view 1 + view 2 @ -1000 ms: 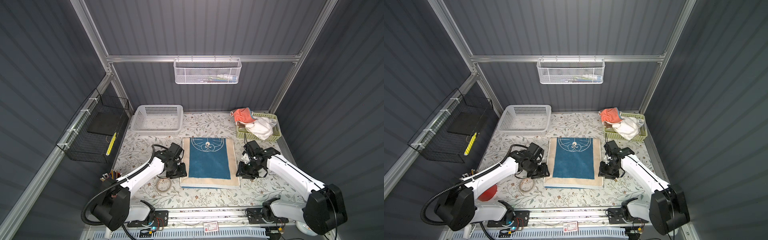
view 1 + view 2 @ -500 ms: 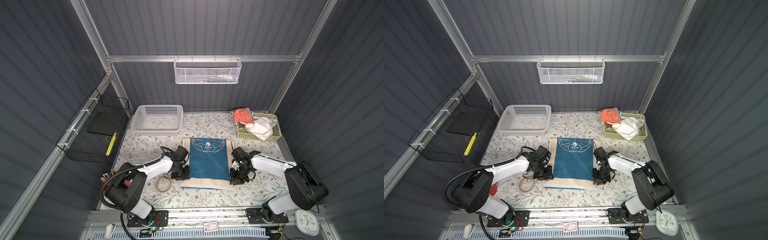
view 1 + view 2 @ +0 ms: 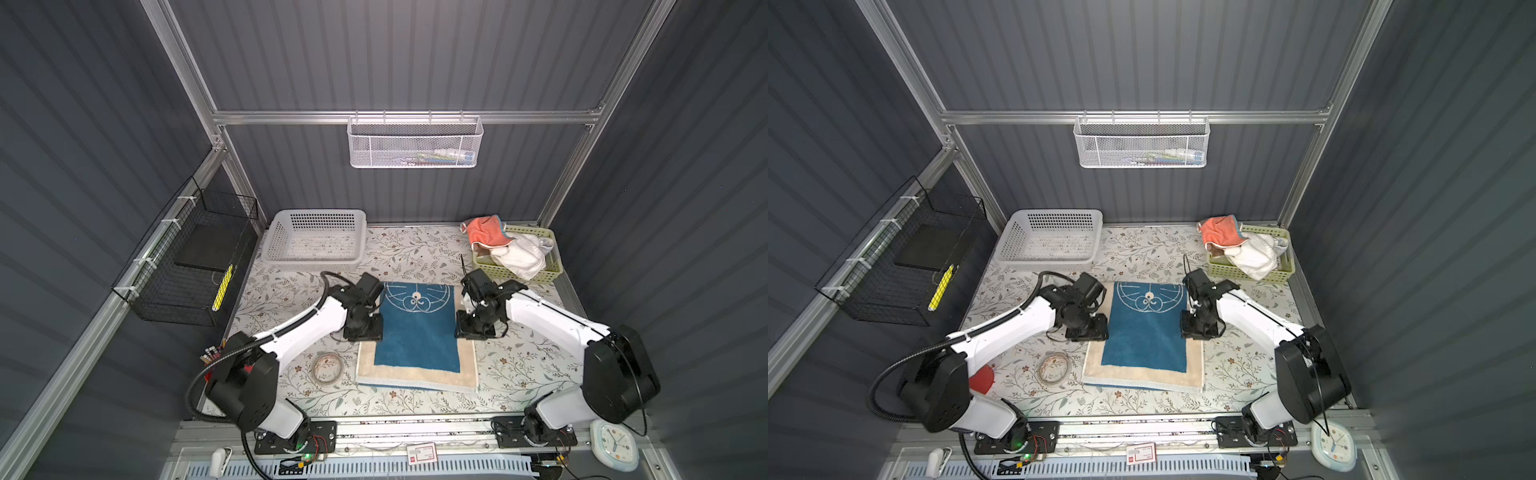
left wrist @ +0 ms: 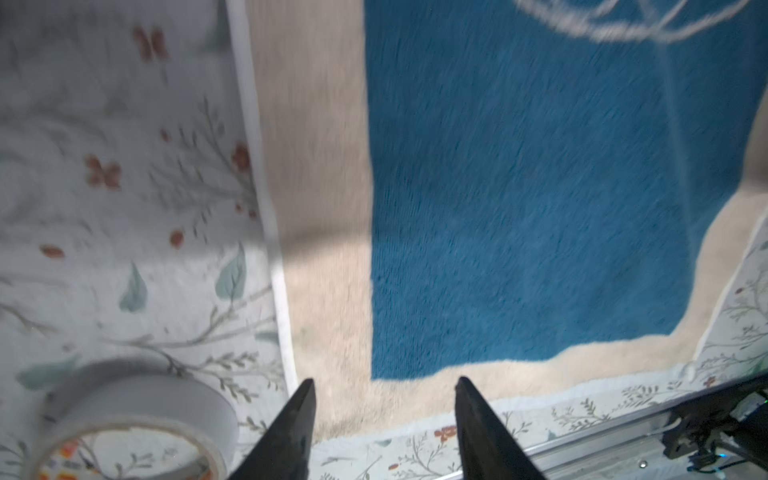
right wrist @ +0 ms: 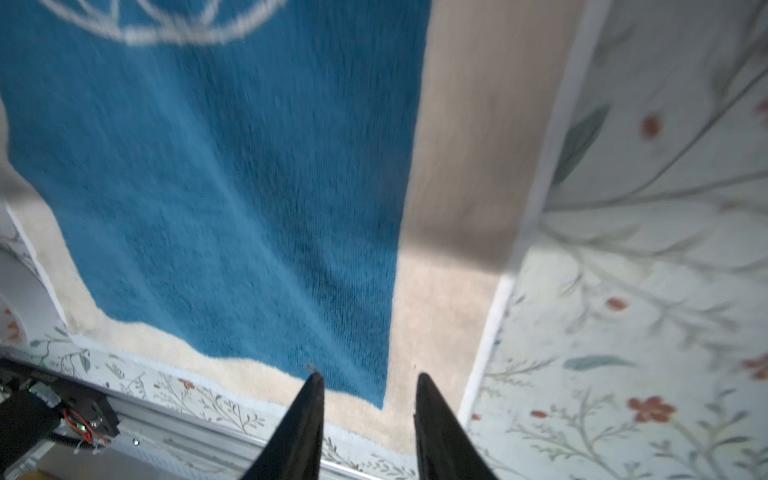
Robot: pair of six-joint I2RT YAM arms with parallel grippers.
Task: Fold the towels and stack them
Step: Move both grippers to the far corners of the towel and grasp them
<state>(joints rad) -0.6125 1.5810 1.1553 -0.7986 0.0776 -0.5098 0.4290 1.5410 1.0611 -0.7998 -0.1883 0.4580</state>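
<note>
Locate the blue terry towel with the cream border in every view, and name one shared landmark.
In a top view: the blue terry towel with cream border lies flat, lower centre.
In a top view: the towel, lower centre.
Left wrist: the towel fills most of the frame.
Right wrist: the towel, likewise.
Shared landmark: its white line drawing.

Table (image 3: 415, 253): towel (image 3: 415, 336), white basket (image 3: 274, 241), green basket (image 3: 511, 272), maybe tape (image 4: 137, 395).

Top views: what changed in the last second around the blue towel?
Both arms brought their grippers inward: the left gripper and right gripper now sit over the side borders of the blue terry towel with cream border, jaws open, holding nothing. Towel, green plastic basket, white plastic basket and clear tape roll look unmoved.
</note>
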